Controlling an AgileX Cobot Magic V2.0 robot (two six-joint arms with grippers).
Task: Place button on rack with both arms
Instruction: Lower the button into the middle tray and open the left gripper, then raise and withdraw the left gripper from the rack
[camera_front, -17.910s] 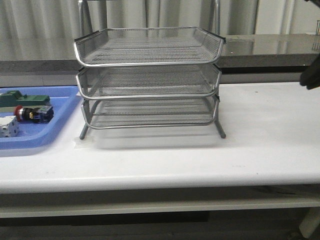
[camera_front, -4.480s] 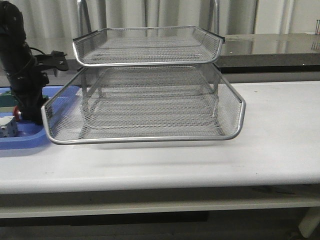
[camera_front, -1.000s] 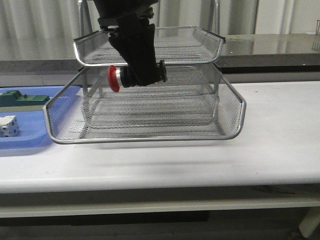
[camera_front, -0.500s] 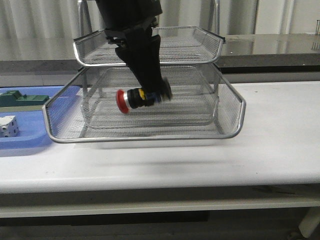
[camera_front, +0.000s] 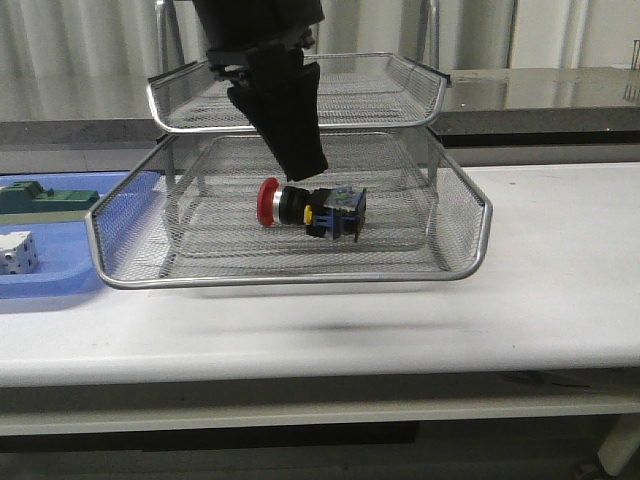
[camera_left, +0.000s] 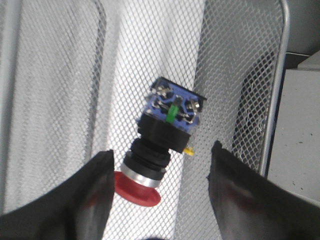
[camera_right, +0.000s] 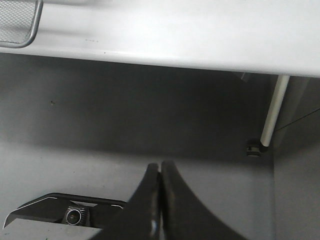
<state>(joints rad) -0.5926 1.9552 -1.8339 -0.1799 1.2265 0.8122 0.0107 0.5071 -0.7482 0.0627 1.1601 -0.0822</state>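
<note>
Half a second ago the button (camera_front: 310, 208) hung between my left fingers; now it has dropped free and lies on its side in the pulled-out middle tray of the rack (camera_front: 290, 165), and my left gripper (camera_left: 159, 192) has spread wide above it.

Going from the biggest thing down: the white table (camera_front: 540, 290) runs beneath and to both sides of my left gripper, bearing everything. On it stands the rack, its top tray level with my left wrist, the middle tray drawn forward under my fingertips, the lowest tray behind and below that. Off to the left of my left gripper sits a blue tray (camera_front: 60, 275), holding a green flat block (camera_front: 45, 197) and a white cube-like block (camera_front: 17, 251); the middle tray's left corner overlaps the blue tray's edge in the front view.

The button rests just below my left fingertips (camera_left: 95, 192), apart from both pads, red cap toward the left, blue block toward the right, slightly tilted. My own arm hides part of the top tray.

My right gripper (camera_right: 160, 172) hangs out past the table edge, its fingers pressed together on nothing, with only the floor and a table leg (camera_right: 272, 107) ahead of it.
</note>
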